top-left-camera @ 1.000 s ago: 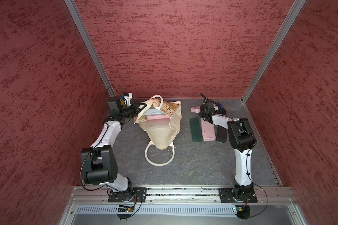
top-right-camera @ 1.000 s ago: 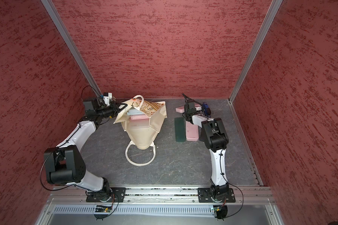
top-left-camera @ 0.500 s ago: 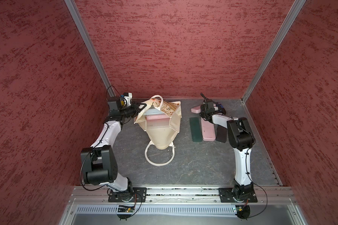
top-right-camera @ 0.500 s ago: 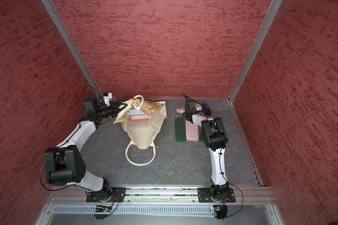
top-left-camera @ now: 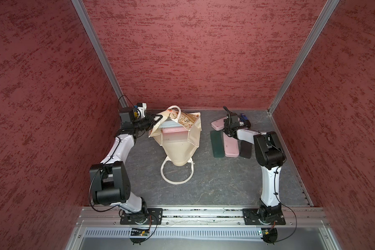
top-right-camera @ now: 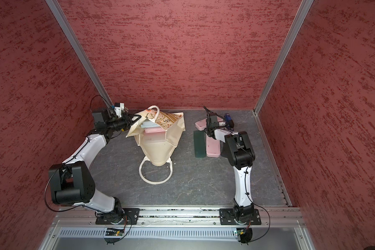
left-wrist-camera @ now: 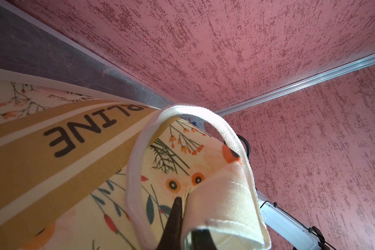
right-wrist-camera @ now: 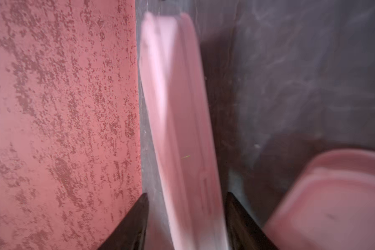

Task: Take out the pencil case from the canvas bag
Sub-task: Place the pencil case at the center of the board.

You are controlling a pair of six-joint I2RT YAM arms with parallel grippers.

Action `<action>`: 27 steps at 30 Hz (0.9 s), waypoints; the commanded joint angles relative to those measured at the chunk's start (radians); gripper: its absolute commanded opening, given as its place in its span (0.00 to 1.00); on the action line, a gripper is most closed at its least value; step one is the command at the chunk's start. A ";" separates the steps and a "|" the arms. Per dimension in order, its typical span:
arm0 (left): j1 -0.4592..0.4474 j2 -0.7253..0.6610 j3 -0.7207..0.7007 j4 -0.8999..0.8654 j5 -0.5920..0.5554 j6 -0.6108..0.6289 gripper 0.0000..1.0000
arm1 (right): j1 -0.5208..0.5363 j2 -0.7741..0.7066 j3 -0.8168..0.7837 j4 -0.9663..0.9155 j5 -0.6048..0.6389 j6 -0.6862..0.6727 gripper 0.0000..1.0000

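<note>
The cream floral canvas bag (top-left-camera: 178, 145) (top-right-camera: 158, 149) lies on its side, its mouth facing the front. My left gripper (top-left-camera: 155, 119) (top-right-camera: 136, 118) (left-wrist-camera: 185, 207) is shut on the bag's rim fabric and holds the mouth lifted. A pink pencil case (top-left-camera: 173, 130) and a pale blue one (top-left-camera: 169, 125) show inside the mouth. My right gripper (top-left-camera: 226, 127) (right-wrist-camera: 186, 194) is open at the back right. Another pink pencil case (top-left-camera: 217, 125) (right-wrist-camera: 178, 108) sits between its fingers, blurred, with a gap on each side.
Beside the right arm lie a dark green case (top-left-camera: 217, 144), a pink case (top-left-camera: 231, 148) (right-wrist-camera: 333, 194) and a black case (top-left-camera: 245, 149). The bag's white handle loop (top-left-camera: 177, 173) rests on the grey floor toward the front. Red walls close in on three sides.
My right gripper's fingers have spread apart and let go of the pink pencil case at the back right. The left arm and the bag have not moved.
</note>
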 commanded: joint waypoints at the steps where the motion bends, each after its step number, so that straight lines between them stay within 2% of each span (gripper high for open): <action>1: 0.019 -0.010 -0.018 -0.003 -0.020 -0.018 0.03 | -0.005 -0.099 -0.046 0.007 0.055 0.012 0.60; 8: 0.019 -0.013 -0.020 -0.003 -0.021 -0.016 0.03 | 0.000 -0.213 -0.163 0.070 0.039 0.025 0.61; 12: 0.019 -0.011 -0.021 -0.002 -0.021 -0.016 0.03 | 0.019 -0.277 -0.212 0.118 0.014 -0.022 0.61; 18: 0.019 -0.008 -0.021 -0.002 -0.021 -0.018 0.03 | 0.076 -0.338 -0.219 0.164 -0.060 -0.217 0.61; 27: 0.019 -0.001 -0.020 0.000 -0.020 -0.019 0.03 | 0.215 -0.463 -0.242 0.281 -0.015 -0.553 0.59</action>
